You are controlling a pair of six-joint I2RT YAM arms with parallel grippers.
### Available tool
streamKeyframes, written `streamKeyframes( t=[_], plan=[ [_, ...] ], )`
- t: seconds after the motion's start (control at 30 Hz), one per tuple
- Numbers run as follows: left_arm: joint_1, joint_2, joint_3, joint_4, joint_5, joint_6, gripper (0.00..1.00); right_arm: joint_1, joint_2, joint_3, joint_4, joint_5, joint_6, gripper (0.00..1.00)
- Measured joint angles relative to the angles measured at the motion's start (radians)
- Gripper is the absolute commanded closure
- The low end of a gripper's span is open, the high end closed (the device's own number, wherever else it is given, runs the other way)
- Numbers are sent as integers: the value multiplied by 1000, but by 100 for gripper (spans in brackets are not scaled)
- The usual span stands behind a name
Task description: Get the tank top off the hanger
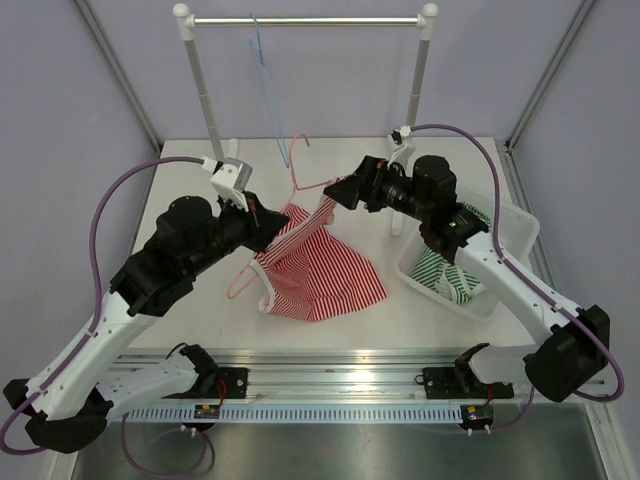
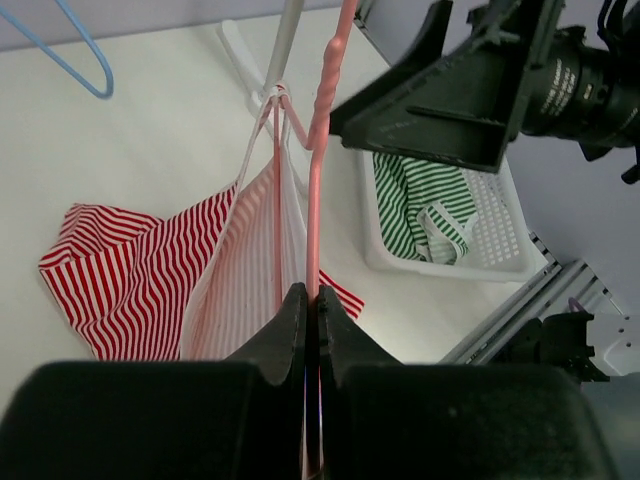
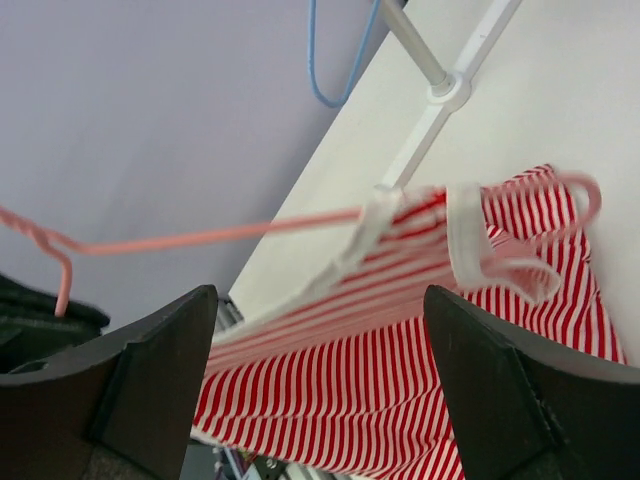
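From above, the left gripper (image 1: 262, 222) is clamped on a thin pink hanger (image 1: 298, 165). The right gripper (image 1: 338, 190) faces it close by, above a red-and-white striped tank top (image 1: 330, 270) that spills in soft folds onto the white table (image 1: 330, 335). Only this view takes in the metal rail (image 1: 305, 20), the blue hanger (image 1: 262, 70) on it, and the whole slotted white basket (image 1: 515, 228) with a green-striped garment (image 1: 432, 265) inside. The left wrist camera shows the grip up close: black fingers pressed together on the pink wire, and a white-edged strap looped at the hanger's twisted neck. The rest of the top drapes left and down to the table, and the right gripper's black body cuts off part of the basket. The right wrist camera shows its own fingers spread wide and touching nothing, with the hanger's arm and a strap stretched across the gap. The left gripper is only a dark blur at the frame's left edge, and the strap's far end is hard to make out.
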Motion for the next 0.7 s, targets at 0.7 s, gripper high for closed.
streamKeyframes(
  t=[0.7],
  plan=[
    [-3,-39,-77,4,47,-34,100,53,110,-17,16,190,-71,16]
  ],
)
